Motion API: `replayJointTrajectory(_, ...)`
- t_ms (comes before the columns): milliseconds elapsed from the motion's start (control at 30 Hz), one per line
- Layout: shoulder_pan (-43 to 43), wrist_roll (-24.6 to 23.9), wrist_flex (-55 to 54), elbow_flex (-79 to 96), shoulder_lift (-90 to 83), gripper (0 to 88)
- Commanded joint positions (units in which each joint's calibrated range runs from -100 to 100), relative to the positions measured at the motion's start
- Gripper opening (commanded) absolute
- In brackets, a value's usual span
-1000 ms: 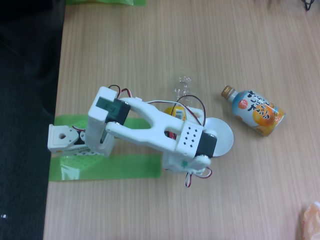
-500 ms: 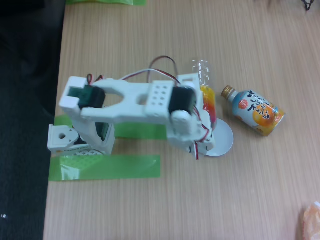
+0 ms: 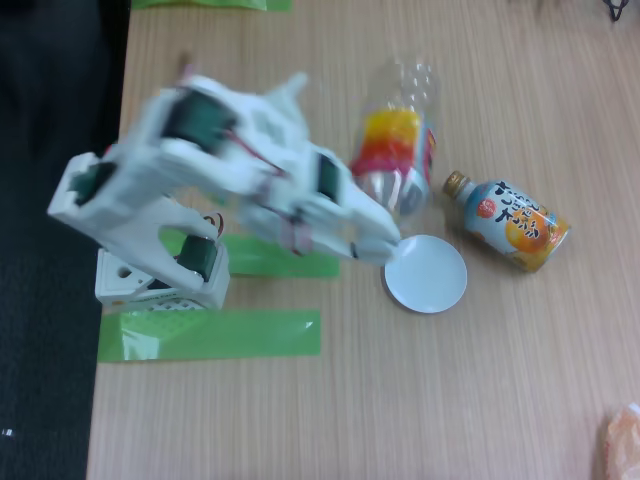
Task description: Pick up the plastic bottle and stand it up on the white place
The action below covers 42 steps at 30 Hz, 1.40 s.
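Beside the white disc (image 3: pixel 427 273), toward the top of the fixed view, we see the plastic bottle (image 3: pixel 398 150), its clear body and orange-to-pink label blurred and slanting away from the disc. We judge it lifted off the counter (image 3: pixel 520 400), though the blur keeps us from being sure. The arm's fingers (image 3: pixel 385 215) sit at the bottle's lower end, just above the disc's rim; they seem closed on it, yet we cannot tell their state for certain. We read the task as partway: the bottle looks picked up, but the disc is bare, and standing the bottle on it remains. The bottle looks empty. To the right of the disc, the light-blue and orange bottle (image 3: pixel 508 221) lies on its side, its contents hidden.
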Motion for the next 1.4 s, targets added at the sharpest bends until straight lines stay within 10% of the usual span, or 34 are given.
replayJointTrajectory(0,-0.5,0.2,-0.6,-1.9,-10.6,7.0)
replayJointTrajectory(467,0.1,0.7,-25.3,11.2,-17.2,7.1)
replayJointTrajectory(1000,0.0,29.1,-73.6,57.1,-32.9,6.8)
replayJointTrajectory(1367,-9.4,39.7,-92.5,94.5,-61.2,6.7)
